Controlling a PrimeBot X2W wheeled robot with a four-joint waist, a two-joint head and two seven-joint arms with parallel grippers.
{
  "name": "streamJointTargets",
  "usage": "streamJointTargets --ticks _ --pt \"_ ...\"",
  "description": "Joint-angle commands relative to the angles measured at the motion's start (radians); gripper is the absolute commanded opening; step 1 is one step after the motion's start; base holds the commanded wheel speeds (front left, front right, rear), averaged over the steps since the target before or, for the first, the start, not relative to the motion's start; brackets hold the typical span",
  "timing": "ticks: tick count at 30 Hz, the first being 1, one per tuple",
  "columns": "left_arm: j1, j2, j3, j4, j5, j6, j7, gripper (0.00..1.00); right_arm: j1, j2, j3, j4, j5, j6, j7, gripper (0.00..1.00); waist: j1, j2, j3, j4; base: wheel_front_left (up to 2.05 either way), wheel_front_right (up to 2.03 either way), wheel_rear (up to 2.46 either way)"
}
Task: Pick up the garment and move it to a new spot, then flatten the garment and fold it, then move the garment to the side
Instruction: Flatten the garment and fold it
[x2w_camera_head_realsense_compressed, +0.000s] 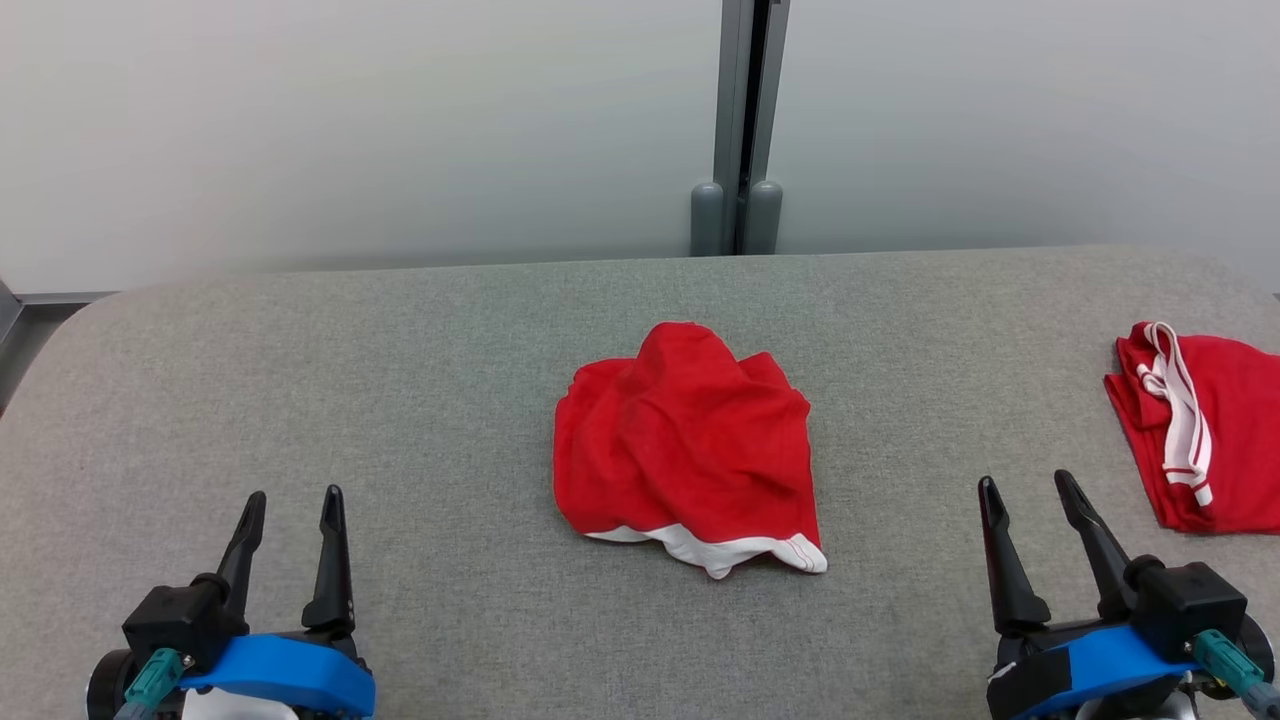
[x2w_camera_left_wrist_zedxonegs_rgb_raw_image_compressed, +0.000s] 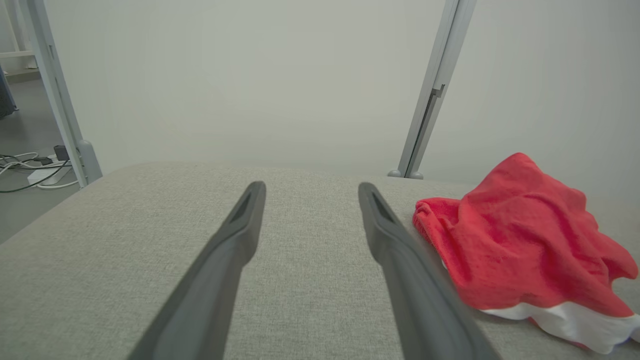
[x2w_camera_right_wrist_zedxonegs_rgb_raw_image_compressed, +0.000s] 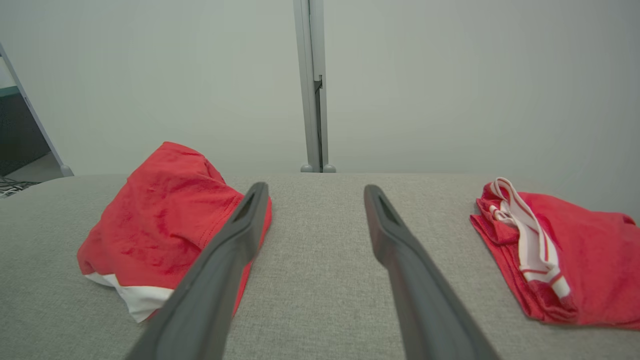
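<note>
A crumpled red garment (x2w_camera_head_realsense_compressed: 688, 445) with a white hem lies bunched in the middle of the grey padded table (x2w_camera_head_realsense_compressed: 400, 400). From the left wrist the garment (x2w_camera_left_wrist_zedxonegs_rgb_raw_image_compressed: 520, 235) is at the right, and from the right wrist the garment (x2w_camera_right_wrist_zedxonegs_rgb_raw_image_compressed: 165, 225) is at the left. My left gripper (x2w_camera_head_realsense_compressed: 295, 508) hovers above the table at the near left, open and empty, well apart from the cloth. My right gripper (x2w_camera_head_realsense_compressed: 1030, 490) stands open and empty at the near right. The left gripper (x2w_camera_left_wrist_zedxonegs_rgb_raw_image_compressed: 310, 192) and right gripper (x2w_camera_right_wrist_zedxonegs_rgb_raw_image_compressed: 315, 192) each show two spread dark fingers over bare table.
A second red garment (x2w_camera_head_realsense_compressed: 1205, 435) with white striped trim lies folded at the table's right edge, also in the right wrist view (x2w_camera_right_wrist_zedxonegs_rgb_raw_image_compressed: 565, 250). A grey post (x2w_camera_head_realsense_compressed: 740, 130) stands against the pale wall behind the table. Cables (x2w_camera_left_wrist_zedxonegs_rgb_raw_image_compressed: 30, 170) lie on the floor at the left.
</note>
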Motion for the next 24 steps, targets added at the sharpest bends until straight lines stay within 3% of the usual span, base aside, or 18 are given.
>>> streamJointTargets --ticks 1,14,19,24 --pt "-0.013 0.0 0.0 0.002 -0.005 -0.002 -0.004 1.0 0.004 -0.001 0.001 -0.003 0.009 0.0 0.001 1.0 0.0001 0.0 0.003 0.001 0.0 0.0 0.0" --pt "-0.031 -0.001 0.0 -0.002 0.002 -0.008 -0.004 1.0 -0.038 -0.001 0.049 -0.004 0.039 0.0 0.026 1.0 0.0001 0.0 0.03 0.01 0.0 0.0 0.0" --pt "-0.047 -0.003 -0.004 -0.01 0.006 -0.009 -0.004 1.0 -0.117 -0.001 0.142 0.044 0.116 0.0 0.154 1.0 0.0001 0.0 0.057 0.018 0.0 0.0 0.0" --pt "-0.076 -0.006 -0.014 -0.016 0.014 -0.014 -0.004 1.0 -0.231 -0.002 0.206 0.168 0.221 0.0 0.261 1.0 0.0001 0.0 0.094 0.036 0.0 0.0 0.0"
